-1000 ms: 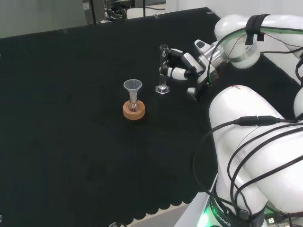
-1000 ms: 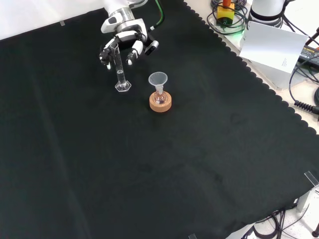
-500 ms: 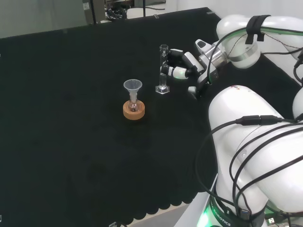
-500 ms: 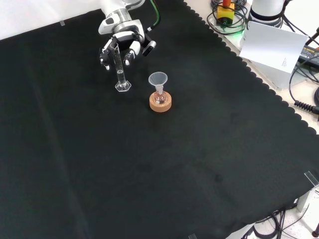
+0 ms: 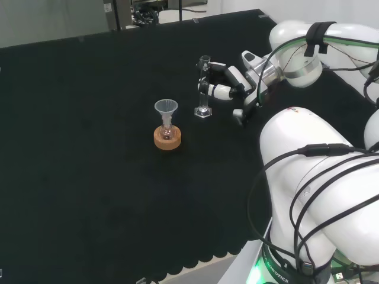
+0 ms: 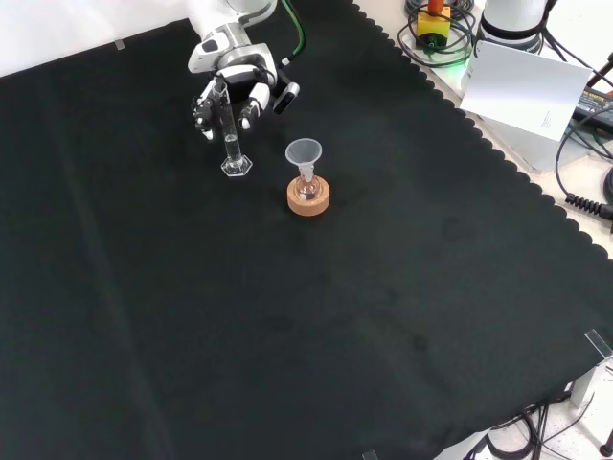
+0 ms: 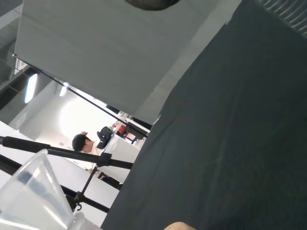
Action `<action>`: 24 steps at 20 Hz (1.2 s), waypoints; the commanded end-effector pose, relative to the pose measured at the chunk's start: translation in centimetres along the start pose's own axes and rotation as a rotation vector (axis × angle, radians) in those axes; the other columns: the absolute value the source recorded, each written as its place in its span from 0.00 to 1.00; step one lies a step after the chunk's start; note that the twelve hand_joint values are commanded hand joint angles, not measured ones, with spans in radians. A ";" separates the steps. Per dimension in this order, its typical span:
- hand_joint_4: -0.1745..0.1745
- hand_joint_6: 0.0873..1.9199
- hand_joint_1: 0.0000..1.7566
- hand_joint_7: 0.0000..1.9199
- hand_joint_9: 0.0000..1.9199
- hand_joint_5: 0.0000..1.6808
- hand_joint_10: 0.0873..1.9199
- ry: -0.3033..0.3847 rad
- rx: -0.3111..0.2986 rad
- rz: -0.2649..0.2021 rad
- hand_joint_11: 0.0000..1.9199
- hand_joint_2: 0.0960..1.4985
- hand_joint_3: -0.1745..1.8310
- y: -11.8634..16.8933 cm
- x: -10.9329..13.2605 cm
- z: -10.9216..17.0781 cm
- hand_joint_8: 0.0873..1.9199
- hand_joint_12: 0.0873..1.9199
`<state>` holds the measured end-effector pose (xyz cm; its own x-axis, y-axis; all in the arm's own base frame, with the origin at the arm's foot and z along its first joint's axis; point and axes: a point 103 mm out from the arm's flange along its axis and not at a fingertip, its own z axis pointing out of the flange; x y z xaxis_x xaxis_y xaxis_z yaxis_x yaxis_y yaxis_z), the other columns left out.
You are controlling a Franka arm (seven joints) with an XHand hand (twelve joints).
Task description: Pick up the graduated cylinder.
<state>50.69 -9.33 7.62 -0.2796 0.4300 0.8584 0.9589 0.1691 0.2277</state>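
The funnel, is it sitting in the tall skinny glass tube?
No, the funnel sits in a small flask on a cork ring, beside the graduated cylinder.

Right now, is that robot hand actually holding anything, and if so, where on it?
Not yet. The hand has its fingers open round the graduated cylinder, at the upper part of its tube; the cylinder's base is at the black cloth.
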 end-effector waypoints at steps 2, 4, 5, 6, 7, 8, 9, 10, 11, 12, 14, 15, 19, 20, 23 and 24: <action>0.47 0.05 0.62 0.32 0.45 0.36 0.19 0.011 0.002 0.001 0.32 0.65 0.00 0.0 -0.2 0.3 0.26 0.60; 0.47 0.06 0.63 0.32 0.46 0.36 0.18 0.023 -0.003 0.006 0.33 0.66 0.00 -0.2 -0.4 0.4 0.26 0.59; 0.47 0.07 0.63 0.32 0.46 0.35 0.18 0.025 -0.005 0.007 0.33 0.66 0.00 -0.2 -0.5 0.4 0.26 0.59; 0.47 0.07 0.63 0.32 0.46 0.35 0.17 0.027 -0.005 0.007 0.34 0.66 0.00 -0.2 -0.5 0.4 0.26 0.59; 0.46 0.08 0.63 0.32 0.47 0.35 0.17 0.032 -0.007 0.009 0.34 0.66 0.00 -0.3 -0.6 0.4 0.26 0.59; 0.46 0.08 0.63 0.32 0.47 0.35 0.17 0.038 -0.009 0.009 0.34 0.66 0.00 -0.3 -0.6 0.4 0.26 0.59; 0.46 0.08 0.63 0.32 0.47 0.35 0.17 0.041 -0.009 0.008 0.34 0.66 0.00 -0.4 -0.6 0.5 0.26 0.59; 0.46 0.09 0.64 0.33 0.47 0.35 0.16 0.043 -0.008 0.007 0.34 0.66 0.00 -0.4 -0.7 0.6 0.26 0.58; 0.46 0.10 0.64 0.33 0.48 0.35 0.16 0.045 -0.007 0.004 0.35 0.66 0.00 -0.4 -0.6 0.6 0.26 0.58; 0.46 0.12 0.64 0.33 0.48 0.35 0.15 0.045 -0.006 0.003 0.36 0.66 0.00 -0.3 -0.6 0.7 0.26 0.57; 0.47 0.15 0.64 0.33 0.49 0.35 0.15 0.049 -0.006 0.001 0.37 0.66 0.00 -0.3 -0.6 0.9 0.26 0.56; 0.47 0.16 0.64 0.33 0.50 0.35 0.14 0.050 -0.006 0.002 0.37 0.66 0.00 -0.3 -0.7 1.0 0.26 0.56; 0.47 0.23 0.66 0.34 0.51 0.34 0.12 0.046 -0.008 0.006 0.39 0.67 0.00 -0.2 -0.8 1.1 0.26 0.55; 0.48 0.24 0.66 0.34 0.52 0.34 0.12 0.045 -0.008 0.008 0.40 0.68 0.00 -0.2 -0.8 1.2 0.26 0.55; 0.48 0.27 0.67 0.35 0.53 0.34 0.11 0.045 -0.011 0.007 0.41 0.69 0.00 -0.2 -0.8 1.3 0.26 0.54; 0.48 0.28 0.67 0.35 0.53 0.34 0.11 0.046 -0.012 0.008 0.41 0.69 0.00 -0.2 -0.8 1.3 0.26 0.54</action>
<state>50.65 -8.62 6.33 -0.2712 0.3910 0.8795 0.9612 0.1570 0.2267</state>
